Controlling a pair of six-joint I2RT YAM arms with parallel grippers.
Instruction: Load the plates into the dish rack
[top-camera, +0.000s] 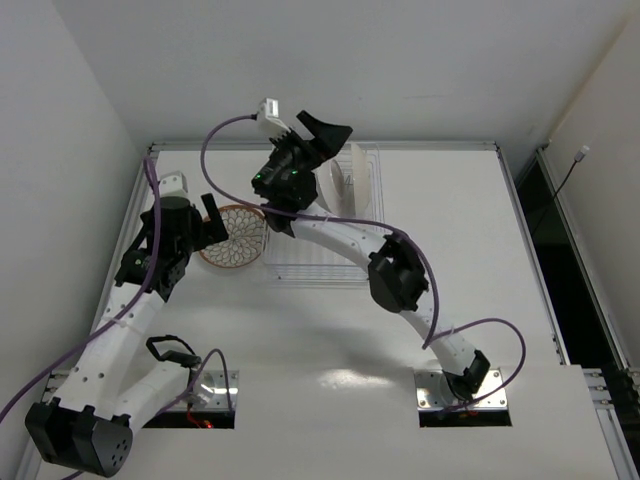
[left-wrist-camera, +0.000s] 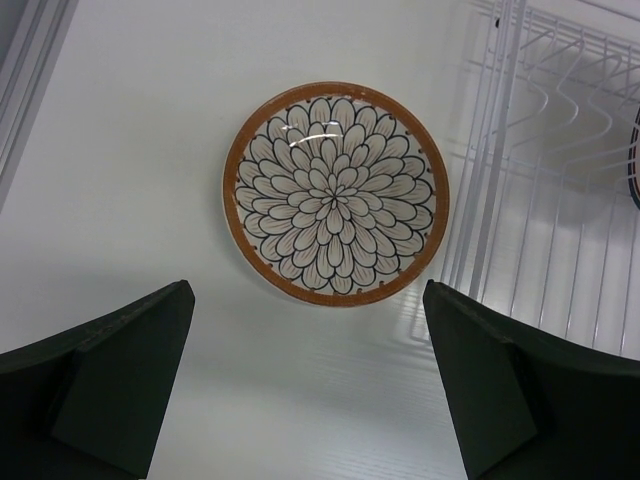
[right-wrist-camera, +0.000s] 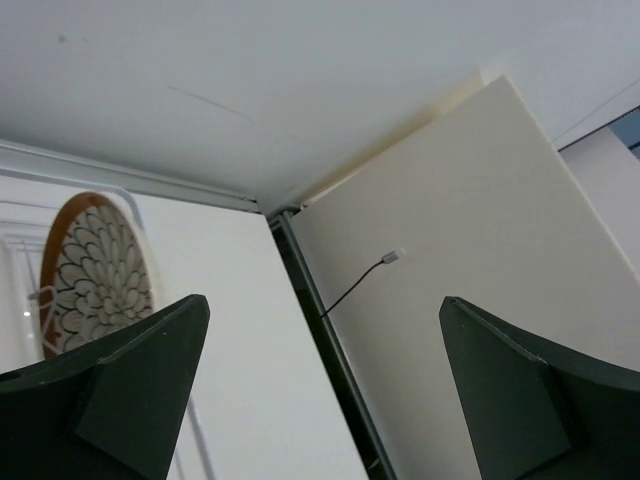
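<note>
At nine o'clock of the rack (left-wrist-camera: 540, 150), a plate (left-wrist-camera: 336, 193) lies flat on the counter (left-wrist-camera: 120, 150) below my open left claw (left-wrist-camera: 308, 297); right claw (right-wrist-camera: 325, 310) gapes too. I should pinch its near rim squarely.

A: Left wrist view, what's there?
B: One plate (left-wrist-camera: 336, 193), brown rim, white petals w/ dark outlines. Flat, face up on the white surface (left-wrist-camera: 120, 180).
A: And the dish rack (left-wrist-camera: 560, 200)?
B: Just right of the plate, white wire, prongs upright. Touching or not, can't tell.
A: Left end effector (left-wrist-camera: 306, 288)?
B: Jaws wide apart, nothing btw them. Dark fingers (left-wrist-camera: 120, 380) sit at the bottom corners, clear of the plate.
</note>
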